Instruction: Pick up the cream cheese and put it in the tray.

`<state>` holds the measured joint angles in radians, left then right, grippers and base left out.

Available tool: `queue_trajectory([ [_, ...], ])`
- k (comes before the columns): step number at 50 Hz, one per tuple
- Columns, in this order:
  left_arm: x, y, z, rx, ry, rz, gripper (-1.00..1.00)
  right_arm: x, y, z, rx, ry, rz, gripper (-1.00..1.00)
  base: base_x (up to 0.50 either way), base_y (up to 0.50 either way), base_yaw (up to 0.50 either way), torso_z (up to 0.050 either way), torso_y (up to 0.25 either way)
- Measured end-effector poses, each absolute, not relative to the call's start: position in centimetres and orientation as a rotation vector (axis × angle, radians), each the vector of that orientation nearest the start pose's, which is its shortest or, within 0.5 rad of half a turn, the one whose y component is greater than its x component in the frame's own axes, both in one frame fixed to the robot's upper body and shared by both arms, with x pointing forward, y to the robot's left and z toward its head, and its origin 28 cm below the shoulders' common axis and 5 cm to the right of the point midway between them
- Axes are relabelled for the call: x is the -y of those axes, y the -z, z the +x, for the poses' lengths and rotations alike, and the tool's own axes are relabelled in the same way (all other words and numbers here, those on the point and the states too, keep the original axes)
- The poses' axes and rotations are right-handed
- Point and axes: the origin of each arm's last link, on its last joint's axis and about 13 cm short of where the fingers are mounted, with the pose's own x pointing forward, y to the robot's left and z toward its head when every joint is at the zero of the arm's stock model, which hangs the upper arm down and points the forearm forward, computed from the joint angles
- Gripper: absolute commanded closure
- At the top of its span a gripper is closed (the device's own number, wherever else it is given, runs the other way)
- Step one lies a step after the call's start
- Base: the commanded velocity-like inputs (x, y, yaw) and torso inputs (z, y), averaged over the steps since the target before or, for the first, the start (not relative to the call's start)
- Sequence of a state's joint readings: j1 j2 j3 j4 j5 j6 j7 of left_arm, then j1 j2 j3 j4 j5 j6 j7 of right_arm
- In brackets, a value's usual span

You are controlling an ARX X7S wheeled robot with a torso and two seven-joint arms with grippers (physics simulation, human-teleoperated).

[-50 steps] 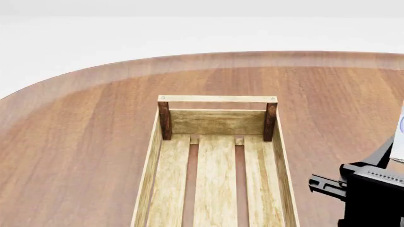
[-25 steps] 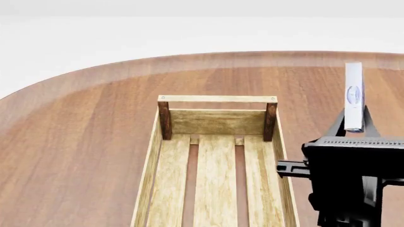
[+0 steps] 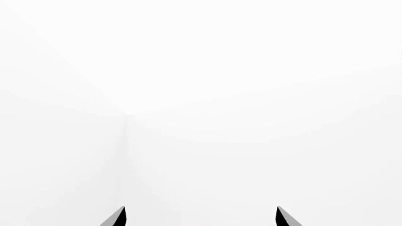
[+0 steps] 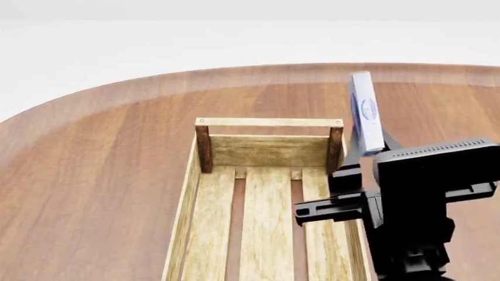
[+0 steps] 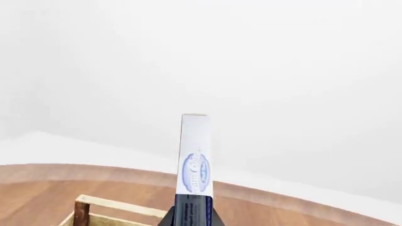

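Right tool [image 4: 366, 153] pinches the cream cheese [image 4: 365, 111] on edge, long axis upright, held aloft over the tray's [image 4: 270, 122] far right corner post — tray interior lies leftward. Left tool [image 3: 199, 217] spread, faces blank white — right arm alone nearer.

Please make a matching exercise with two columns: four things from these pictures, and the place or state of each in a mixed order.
Things:
1. cream cheese
2. tray
3. left claw
4. table

States:
a. open, before a plain white background
b. rests on the table, nothing inside in view
c. clamped on edge in the right claw
d. brown wood, rounded far edge

Pairs: 1-c, 2-b, 3-a, 4-d
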<state>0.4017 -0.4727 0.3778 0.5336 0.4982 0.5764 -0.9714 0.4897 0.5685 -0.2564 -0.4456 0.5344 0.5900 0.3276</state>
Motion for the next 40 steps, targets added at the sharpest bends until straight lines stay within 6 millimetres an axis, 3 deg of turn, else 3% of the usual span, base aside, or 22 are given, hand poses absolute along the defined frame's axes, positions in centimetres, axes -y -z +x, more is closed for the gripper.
queue_trajectory([
  [21, -19.4, -8.4, 9.7, 0.872, -0.176, 0.169, -1.00, 14.0, -18.5, 25.6, 0.155, -0.297, 0.005, 1.00, 0.00, 0.00, 0.00, 0.001, 0.000],
  [40, -19.4, -8.3, 9.7, 0.871, -0.176, 0.172, -1.00, 12.3, -21.1, 26.8, 0.054, -0.354, -0.151, 1.00, 0.00, 0.00, 0.00, 0.000, 0.001],
])
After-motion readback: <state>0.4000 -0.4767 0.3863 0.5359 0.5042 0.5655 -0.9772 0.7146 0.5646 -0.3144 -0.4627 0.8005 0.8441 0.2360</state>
